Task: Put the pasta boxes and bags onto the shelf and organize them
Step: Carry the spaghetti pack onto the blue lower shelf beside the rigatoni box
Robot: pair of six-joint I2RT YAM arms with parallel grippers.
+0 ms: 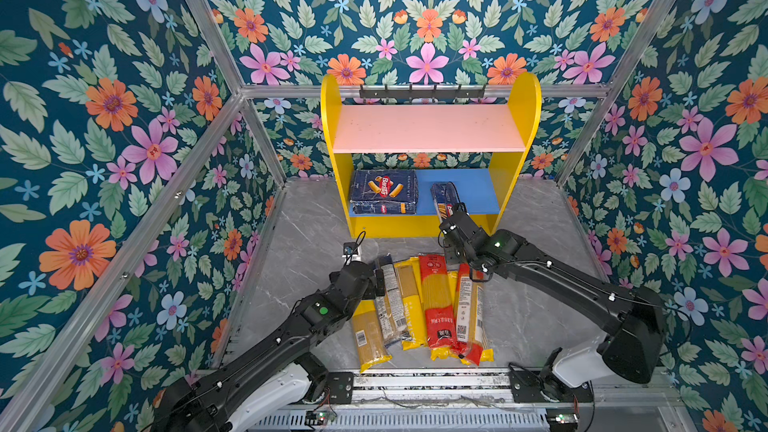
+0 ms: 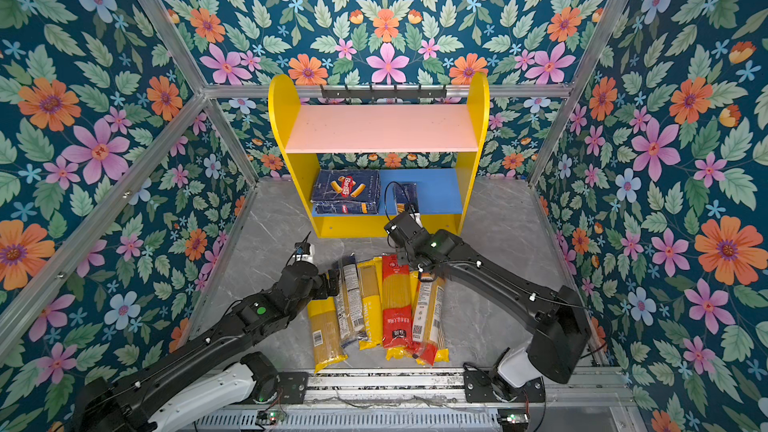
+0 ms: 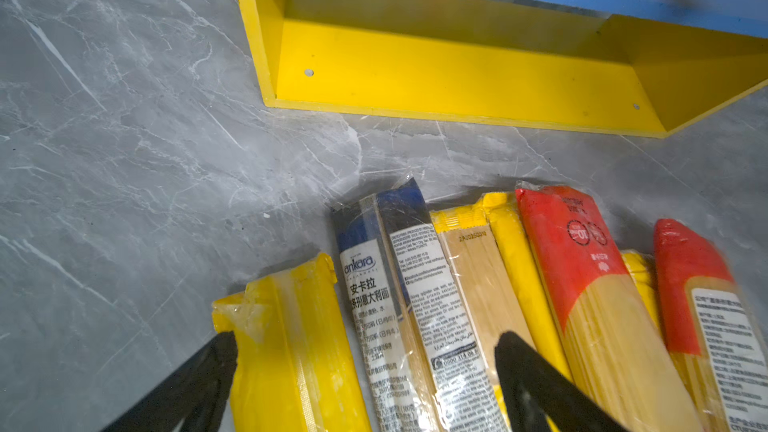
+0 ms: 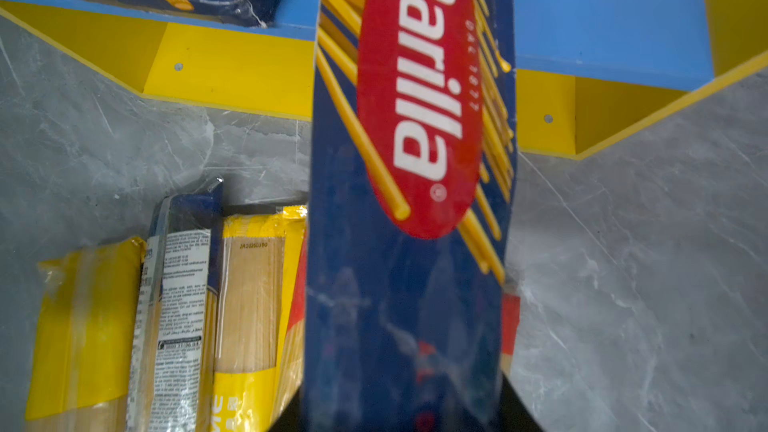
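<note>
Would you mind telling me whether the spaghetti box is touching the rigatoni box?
Apart. In both top views a strip of blue board shows between the rigatoni box and the spaghetti box.

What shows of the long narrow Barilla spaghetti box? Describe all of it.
The spaghetti box is a long, narrow carton, dark blue and glossy, with a red oval Barilla logo and printed yellow strands. The right tool is shut on its near end. Its far end lies over the blue lower board, apart from the rigatoni box. Whether it rests on the board cannot be told.
</note>
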